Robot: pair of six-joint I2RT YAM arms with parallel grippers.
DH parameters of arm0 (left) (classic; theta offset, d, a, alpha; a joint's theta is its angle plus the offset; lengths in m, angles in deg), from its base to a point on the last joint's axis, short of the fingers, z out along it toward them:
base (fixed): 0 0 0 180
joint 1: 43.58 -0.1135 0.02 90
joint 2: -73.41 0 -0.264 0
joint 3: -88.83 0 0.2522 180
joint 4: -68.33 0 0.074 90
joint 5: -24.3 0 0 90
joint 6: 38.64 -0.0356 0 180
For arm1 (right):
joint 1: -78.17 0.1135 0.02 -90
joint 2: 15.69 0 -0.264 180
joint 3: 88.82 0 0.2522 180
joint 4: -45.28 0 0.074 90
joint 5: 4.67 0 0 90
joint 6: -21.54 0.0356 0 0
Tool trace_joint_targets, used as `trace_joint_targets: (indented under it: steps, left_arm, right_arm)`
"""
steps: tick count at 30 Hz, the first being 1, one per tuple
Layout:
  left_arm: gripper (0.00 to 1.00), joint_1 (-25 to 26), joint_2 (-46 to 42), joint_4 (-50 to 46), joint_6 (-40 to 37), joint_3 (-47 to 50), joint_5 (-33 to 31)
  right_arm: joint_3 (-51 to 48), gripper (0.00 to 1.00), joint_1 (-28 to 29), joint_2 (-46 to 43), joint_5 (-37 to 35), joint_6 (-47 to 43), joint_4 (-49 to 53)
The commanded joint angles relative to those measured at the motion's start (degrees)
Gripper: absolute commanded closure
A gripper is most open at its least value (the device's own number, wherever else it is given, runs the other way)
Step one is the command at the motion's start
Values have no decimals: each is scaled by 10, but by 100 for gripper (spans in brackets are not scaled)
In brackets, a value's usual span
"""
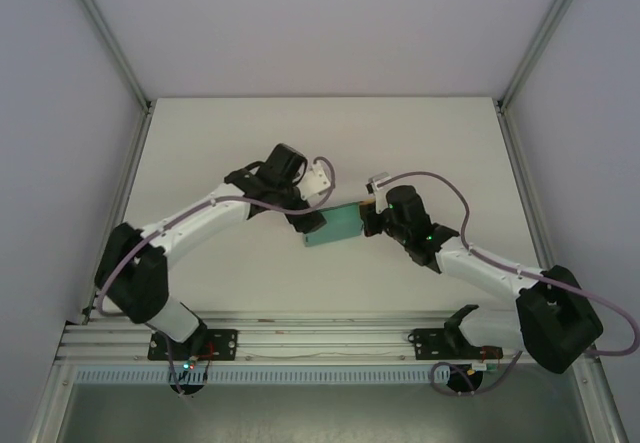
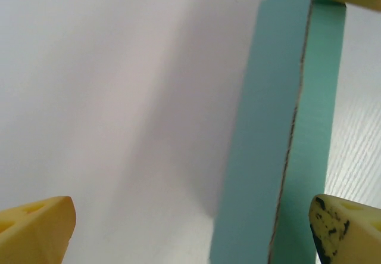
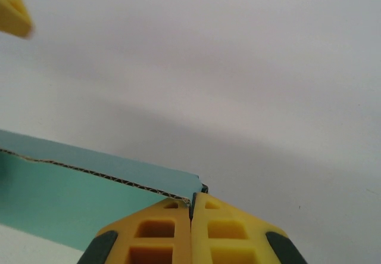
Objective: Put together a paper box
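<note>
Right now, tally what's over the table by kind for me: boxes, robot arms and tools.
Teal paper box: 1
Robot arms: 2 (left arm, right arm)
Tools: 2 (left tool, right tool)
Total: 5

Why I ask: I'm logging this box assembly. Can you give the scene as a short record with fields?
item: paper box, teal-green card, corrugated cut edge showing
location: mid-table, between the two arms
right pincer: shut on the box's end
left pincer: open, box edge between its fingers, contact unclear
surface: white table
</note>
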Motion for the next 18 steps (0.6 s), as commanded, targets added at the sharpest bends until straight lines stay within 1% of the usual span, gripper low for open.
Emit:
trace_joint_targets:
  steps: [1, 3, 6, 7, 9, 10, 11, 14, 17, 18]
  left_arm:
    - [0, 0, -59, 26, 122, 33, -70]
    - [0, 1, -85, 33, 160, 58, -90]
    - [2, 3, -109, 20, 205, 78, -92]
    - [5, 4, -114, 24, 211, 87, -87]
    - [19, 6, -118, 39, 217, 102, -86]
    - [28, 7, -116, 37, 222, 102, -85]
    - [32, 7, -113, 33, 229, 99, -81]
    - [35, 12, -112, 40, 235, 105, -64]
    - [40, 14, -110, 46, 231, 110, -69]
    - [45, 14, -107, 49, 231, 110, -71]
  right_arm:
    - [10, 100, 10, 2, -38, 32, 79]
    - [11, 100, 25, 0, -60, 35, 82]
    - [28, 100, 36, 1, -90, 57, 107]
    - [33, 100, 39, 2, -92, 59, 112]
    - [38, 100, 44, 7, -98, 64, 115]
    - [42, 100, 47, 10, -101, 69, 119]
    - [47, 100, 46, 14, -104, 73, 125]
    - [55, 100, 48, 24, -109, 77, 132]
    - [59, 100, 48, 29, -105, 80, 135]
    - [59, 100, 49, 30, -102, 79, 135]
